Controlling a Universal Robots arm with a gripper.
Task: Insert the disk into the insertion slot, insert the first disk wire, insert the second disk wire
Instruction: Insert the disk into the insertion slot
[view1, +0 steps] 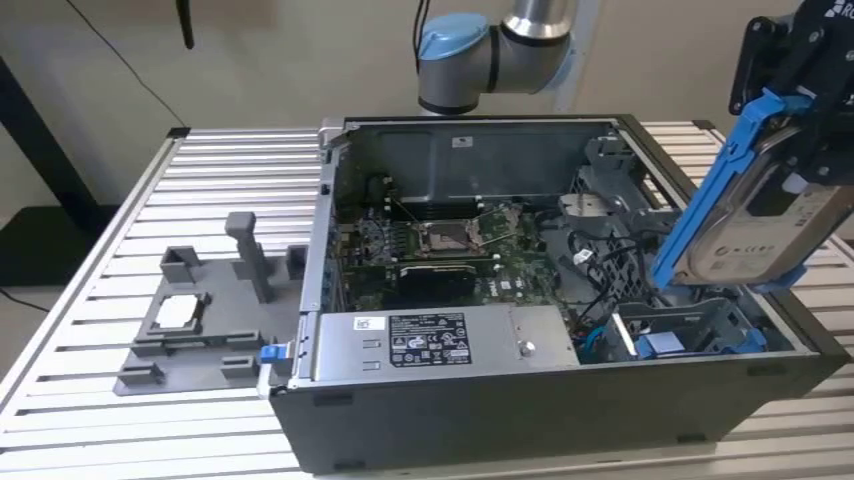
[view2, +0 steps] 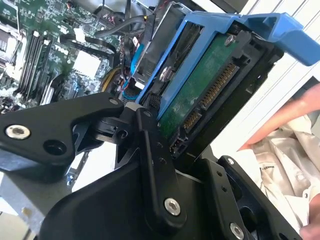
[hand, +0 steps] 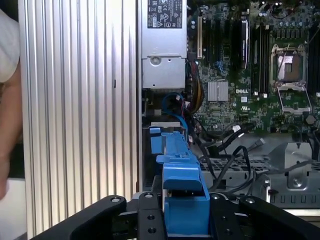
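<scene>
Here, one gripper pinched the one disk, tilted above the single insertion slot in one open computer case; one grey fixture stood beside the case.

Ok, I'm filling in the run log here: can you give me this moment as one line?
jaws: shut on silver-grey hard drive in blue plastic carrier | pose: tilted, above dark grey metal drive cage | inserted: no
</scene>
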